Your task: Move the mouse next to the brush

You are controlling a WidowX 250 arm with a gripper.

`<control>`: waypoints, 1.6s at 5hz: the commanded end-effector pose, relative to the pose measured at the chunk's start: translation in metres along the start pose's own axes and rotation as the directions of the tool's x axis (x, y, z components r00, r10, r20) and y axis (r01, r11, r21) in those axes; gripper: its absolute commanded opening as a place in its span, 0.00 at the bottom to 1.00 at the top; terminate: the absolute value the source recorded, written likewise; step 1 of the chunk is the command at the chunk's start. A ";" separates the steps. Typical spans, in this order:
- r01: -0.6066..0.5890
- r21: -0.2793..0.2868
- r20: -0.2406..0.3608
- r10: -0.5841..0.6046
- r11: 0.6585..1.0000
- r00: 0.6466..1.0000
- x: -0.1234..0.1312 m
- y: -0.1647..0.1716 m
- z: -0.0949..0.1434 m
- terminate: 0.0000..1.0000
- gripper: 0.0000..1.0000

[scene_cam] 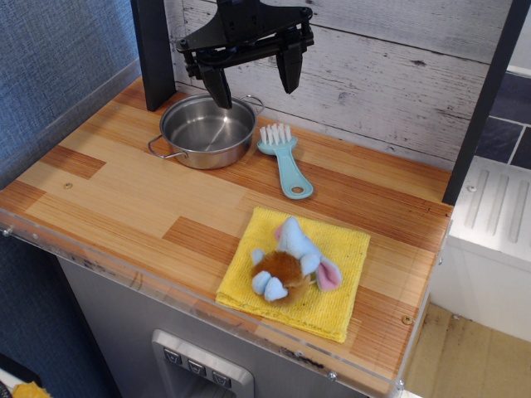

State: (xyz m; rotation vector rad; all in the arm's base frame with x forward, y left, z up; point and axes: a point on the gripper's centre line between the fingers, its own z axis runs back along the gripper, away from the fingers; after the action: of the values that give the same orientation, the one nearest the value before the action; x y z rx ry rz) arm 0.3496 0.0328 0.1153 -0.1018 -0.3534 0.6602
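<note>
The plush mouse [289,264], brown body with light blue head and paws and a pink-lined ear, lies on a yellow cloth [332,286] near the counter's front right. The turquoise brush [284,161] with white bristles lies flat behind the cloth, bristles toward the wall, its handle with the hole pointing toward the front. My black gripper [255,86] hangs open and empty high at the back, above the gap between the pot and the brush bristles, well apart from the mouse.
A steel pot [207,130] with two handles stands left of the brush. A dark post [153,51] rises at the back left and another [485,99] at the right. The wooden counter [116,191] ends at a clear front edge.
</note>
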 end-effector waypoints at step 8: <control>0.464 -0.080 -0.176 -0.470 0.882 0.865 -0.140 -0.004 -0.037 0.00 1.00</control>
State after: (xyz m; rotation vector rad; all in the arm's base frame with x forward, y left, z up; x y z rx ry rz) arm 0.2619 -0.0554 0.0317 -0.1010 -0.1656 0.1732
